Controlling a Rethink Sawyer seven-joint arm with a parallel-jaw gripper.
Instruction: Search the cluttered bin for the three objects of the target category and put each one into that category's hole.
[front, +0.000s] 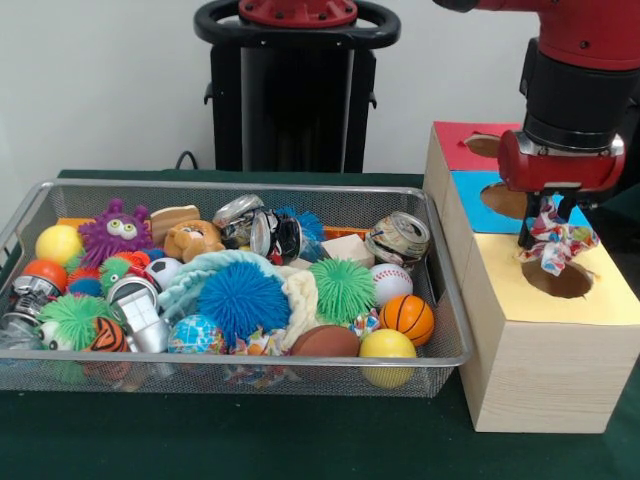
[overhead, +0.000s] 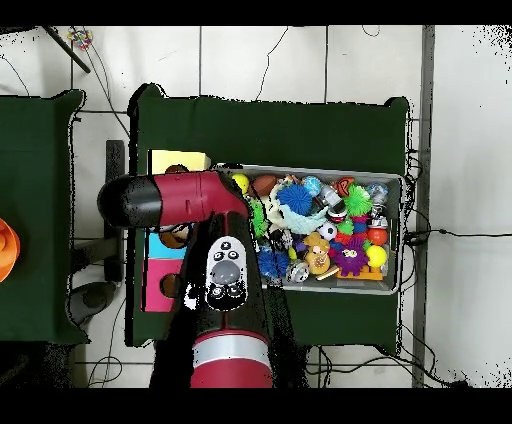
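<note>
The front camera sits low and near, across the table, facing the robot. The overhead camera looks straight down from farther off. Both show the bin (front: 445, 300) (overhead: 400, 235).

We see a plain pale wall (front: 100, 80) behind the scene in the front view, evenly lit with no hard shadows. The desk (front: 230, 440) is covered in dark green cloth. From overhead, the floor (overhead: 290, 60) is made of light tiles with dark joints, and thin black cables (overhead: 275, 50) trail across it toward twelve o'clock. At nine o'clock stands a second desk (overhead: 35, 200), also draped in dark green, with an orange object (overhead: 6, 250) at its left edge. A dark strip (overhead: 427, 150) runs along the floor at three o'clock.
</note>
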